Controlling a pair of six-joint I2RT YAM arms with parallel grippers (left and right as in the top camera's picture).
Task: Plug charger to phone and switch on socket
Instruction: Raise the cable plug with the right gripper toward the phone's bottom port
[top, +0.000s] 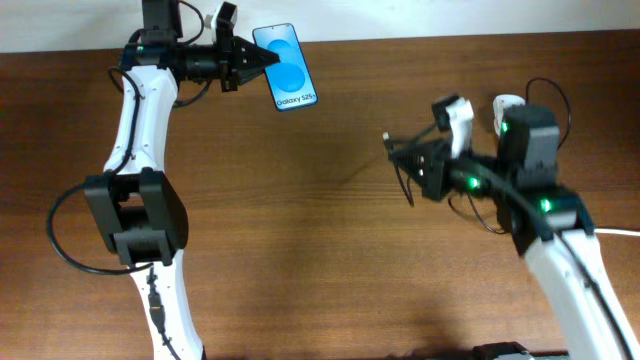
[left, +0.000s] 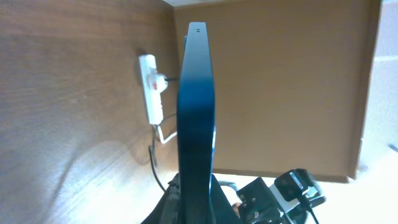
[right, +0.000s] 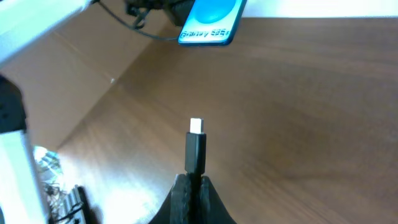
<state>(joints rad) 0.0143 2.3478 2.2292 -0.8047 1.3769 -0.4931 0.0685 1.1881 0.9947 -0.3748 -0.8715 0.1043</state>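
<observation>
Left gripper (top: 262, 58) is clamped tight on the phone (top: 287, 66) in the air over the far side of the wooden table (top: 330, 250), blue screen facing up. Right gripper (right: 189, 186) is pinched shut on the charger (right: 195, 148) plug, tip aimed at the phone but well apart, w/ tabletop btwn them. Socket (left: 151, 87) lies flat on the table beyond the phone in the left wrist view, w/ a plug in it.

The phone (left: 196, 124) stands edge-on up the middle, its lower end clamped in the left gripper (left: 194, 190) at six o'clock. The white, red-marked socket (left: 150, 87) lies on the wooden table (left: 62, 93) toward ten o'clock.
</observation>
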